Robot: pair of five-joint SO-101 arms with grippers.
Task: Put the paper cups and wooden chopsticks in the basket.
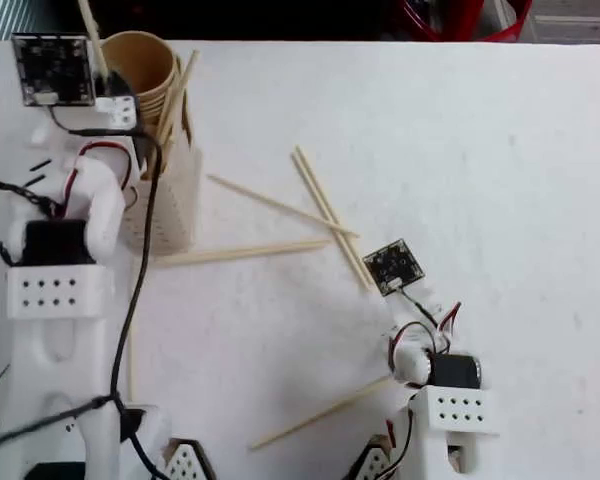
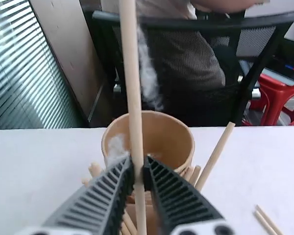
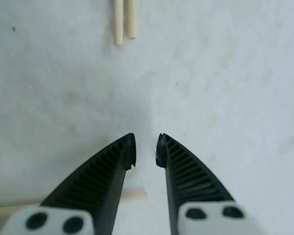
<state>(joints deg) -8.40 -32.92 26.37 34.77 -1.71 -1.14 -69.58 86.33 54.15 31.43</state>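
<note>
Table [image 1: 500, 150]: white, and we see loose chopsticks [image 1: 245, 252] scattered across its middle.
Basket [image 1: 175, 205]: white and slotted, at the table's far left.
Paper cups [image 1: 140, 62]: brown, stacked, standing inside the basket.
Basket chopsticks [image 1: 177, 95]: we see several leaning beside the cups in the basket.
Left gripper [image 2: 137, 171]: above the cups, clamped on an upright held chopstick [image 2: 129, 73].
Right gripper [image 3: 146, 149]: near right over bare table, jaws slightly parted, holding nothing.
Chopstick pair [image 3: 124, 22]: side by side on the table, just beyond the right gripper.
Nearest chopstick [image 1: 320, 410]: lies slanted at the near side, beside the right arm.
</note>
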